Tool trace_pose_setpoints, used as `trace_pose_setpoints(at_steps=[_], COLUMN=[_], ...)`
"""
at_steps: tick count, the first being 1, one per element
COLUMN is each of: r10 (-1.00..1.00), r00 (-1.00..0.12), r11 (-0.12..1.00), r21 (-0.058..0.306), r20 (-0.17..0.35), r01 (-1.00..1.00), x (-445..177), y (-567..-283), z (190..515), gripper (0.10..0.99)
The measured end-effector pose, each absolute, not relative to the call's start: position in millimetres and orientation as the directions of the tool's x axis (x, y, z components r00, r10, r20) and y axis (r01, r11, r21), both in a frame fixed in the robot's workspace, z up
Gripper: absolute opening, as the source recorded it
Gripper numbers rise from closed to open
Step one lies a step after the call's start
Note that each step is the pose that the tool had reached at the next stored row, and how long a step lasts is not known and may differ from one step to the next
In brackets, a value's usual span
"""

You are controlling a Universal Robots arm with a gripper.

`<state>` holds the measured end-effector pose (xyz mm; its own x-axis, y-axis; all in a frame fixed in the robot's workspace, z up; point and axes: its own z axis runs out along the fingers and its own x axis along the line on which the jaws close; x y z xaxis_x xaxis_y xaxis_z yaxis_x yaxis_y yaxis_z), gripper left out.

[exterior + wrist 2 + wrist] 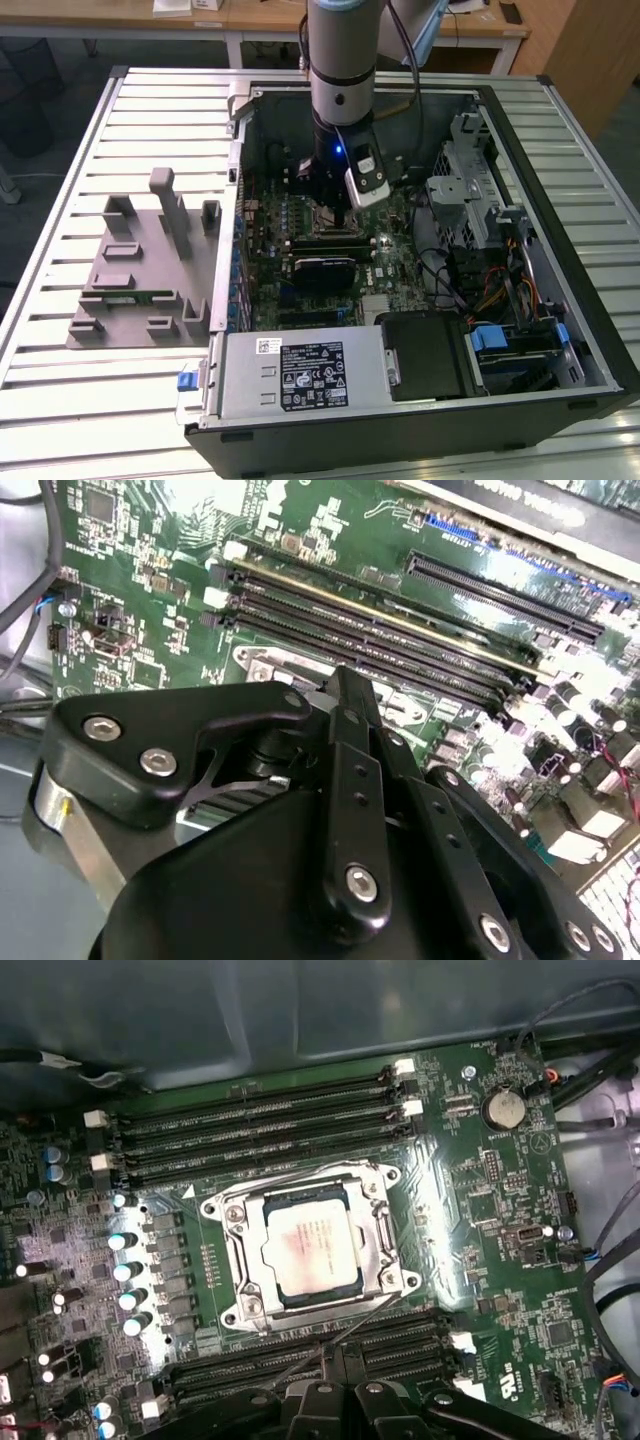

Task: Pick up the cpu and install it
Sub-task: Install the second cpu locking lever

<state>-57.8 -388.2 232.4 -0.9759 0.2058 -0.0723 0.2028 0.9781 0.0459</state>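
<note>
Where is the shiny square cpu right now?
In the first wrist view, the cpu sits in the metal socket frame on the green motherboard, between two banks of black memory slots.

Exterior view: high, angled down, far. Both wrist views: close over motherboard (480,1210), probably sharing memory slots (400,645).

**Inside the open case**

The cpu (308,1248) sits in its socket on the motherboard (480,1190), between two banks of memory slots (260,1125). The computer case (560,200) lies on the bench (60,400), with a fixture (140,280) at the exterior view's left.

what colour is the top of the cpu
Pale silver with a faint pinkish sheen, the cpu, best in the first wrist view.
</note>
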Motion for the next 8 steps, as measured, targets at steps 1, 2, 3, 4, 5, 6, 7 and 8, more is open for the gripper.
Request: trace_pose_setpoints(at_steps=[1, 2, 3, 4, 5, 6, 7, 8], r10=[0.206, 0.206, 0.206, 0.207, 0.207, 0.208, 0.209, 0.210], r00=[-0.976, -0.976, -0.976, -0.976, -0.976, -0.976, -0.976, -0.976], r11=[0.978, 0.978, 0.978, 0.977, 0.977, 0.976, 0.975, 0.975], r21=[0.047, 0.049, 0.054, 0.060, 0.067, 0.075, 0.084, 0.092], r20=[-0.072, -0.071, -0.070, -0.069, -0.068, -0.066, -0.064, -0.062], r01=[0.203, 0.203, 0.203, 0.203, 0.203, 0.203, 0.203, 0.204], x=[-58.0, -58.3, -58.4, -58.5, -58.6, -58.7, -58.7, -58.7], y=[-388.4, -388.6, -388.9, -389.3, -389.7, -390.2, -390.7, -391.2], z=[231.3, 230.5, 229.9, 229.2, 228.8, 228.6, 228.4, 228.3], gripper=[0.106, 0.106, 0.106, 0.106, 0.106, 0.106, 0.106, 0.106])
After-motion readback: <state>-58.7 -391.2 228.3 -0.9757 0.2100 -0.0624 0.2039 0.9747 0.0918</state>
